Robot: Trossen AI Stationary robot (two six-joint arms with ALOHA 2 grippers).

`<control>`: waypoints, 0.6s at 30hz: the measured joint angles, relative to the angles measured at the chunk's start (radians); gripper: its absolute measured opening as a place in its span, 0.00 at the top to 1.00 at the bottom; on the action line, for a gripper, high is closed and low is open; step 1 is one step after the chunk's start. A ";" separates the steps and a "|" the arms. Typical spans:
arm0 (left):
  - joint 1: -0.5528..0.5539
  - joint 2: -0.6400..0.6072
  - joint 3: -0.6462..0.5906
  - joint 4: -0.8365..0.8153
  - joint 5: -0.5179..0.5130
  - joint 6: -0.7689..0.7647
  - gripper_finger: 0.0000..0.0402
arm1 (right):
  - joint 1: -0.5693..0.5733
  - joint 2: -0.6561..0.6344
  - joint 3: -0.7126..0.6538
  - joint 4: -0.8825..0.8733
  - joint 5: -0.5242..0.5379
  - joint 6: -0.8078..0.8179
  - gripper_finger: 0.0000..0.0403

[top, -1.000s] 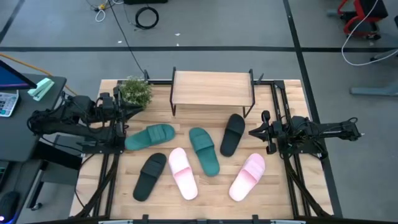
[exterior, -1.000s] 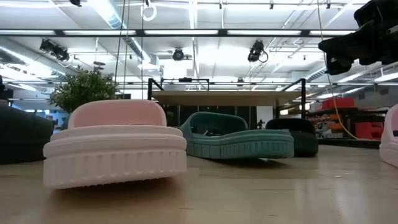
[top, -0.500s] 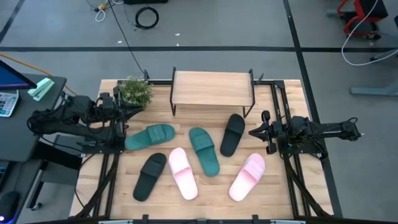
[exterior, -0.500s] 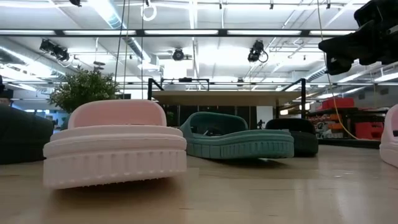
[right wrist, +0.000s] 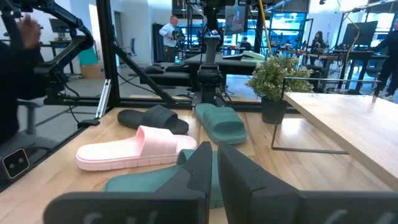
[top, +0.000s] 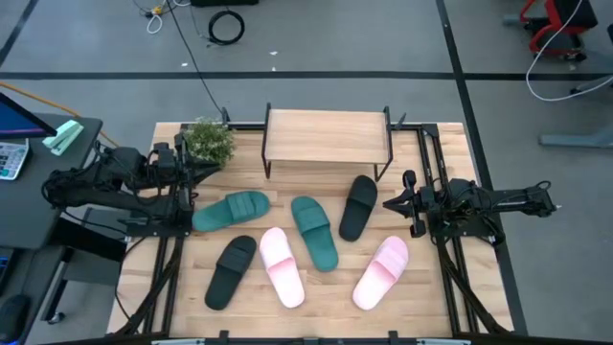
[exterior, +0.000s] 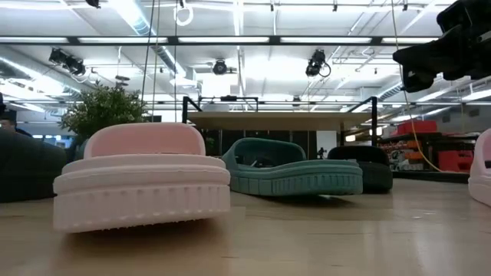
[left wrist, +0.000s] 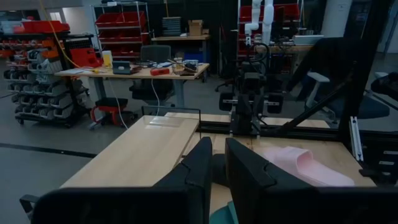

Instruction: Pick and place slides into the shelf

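Six slides lie sole-down on the wooden table in front of the shelf [top: 328, 134]: two teal [top: 231, 211] [top: 314, 231], two black [top: 359, 206] [top: 231, 271], two pink [top: 282, 266] [top: 381, 272]. The shelf stands on its black legs at the far middle. My left gripper [top: 206, 170] hovers at the table's left side, by the plant, slightly open and empty [left wrist: 219, 171]. My right gripper [top: 391, 203] hovers at the right side, just right of the far black slide, shut and empty [right wrist: 214, 165]. The low view shows a pink slide [exterior: 142, 176] close up, with a teal one [exterior: 291, 169] behind it.
A small potted plant [top: 209, 142] stands at the far left, next to the shelf. Black frame rails [top: 436, 240] run along both table sides. Bare wood lies along the near edge [top: 316, 321]. People stand in the room beyond [right wrist: 168, 31].
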 joint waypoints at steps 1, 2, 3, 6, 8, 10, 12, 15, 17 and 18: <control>0.000 0.000 0.000 0.000 0.000 0.000 0.87 | 0.000 0.000 0.000 0.000 0.000 0.000 0.92; 0.000 0.000 0.000 0.000 0.000 0.000 0.87 | 0.000 0.000 0.000 0.000 0.000 0.000 0.92; 0.000 0.000 0.000 0.000 0.000 0.000 0.87 | 0.000 0.000 0.000 0.000 0.000 0.000 0.92; 0.000 0.000 0.000 0.006 0.000 -0.001 0.87 | 0.000 0.000 0.000 0.000 0.000 0.000 0.92; 0.000 0.000 0.000 0.000 0.008 -0.037 0.87 | 0.000 0.000 0.000 0.000 0.000 0.000 0.92; 0.000 0.000 0.000 -0.049 0.035 -0.116 0.87 | 0.000 0.000 0.000 0.000 0.000 0.000 0.92; 0.000 0.001 0.000 -0.102 0.080 -0.188 0.87 | 0.000 0.000 0.000 0.000 0.000 0.000 0.92; 0.000 0.008 -0.033 -0.126 0.137 -0.264 0.87 | 0.000 0.000 0.000 0.000 0.000 0.000 0.92; 0.000 0.014 -0.075 -0.121 0.150 -0.286 0.87 | 0.000 0.000 0.000 0.000 0.000 0.000 0.92; -0.001 0.016 -0.101 -0.100 0.151 -0.284 0.87 | 0.000 0.000 0.000 0.000 0.000 0.000 0.92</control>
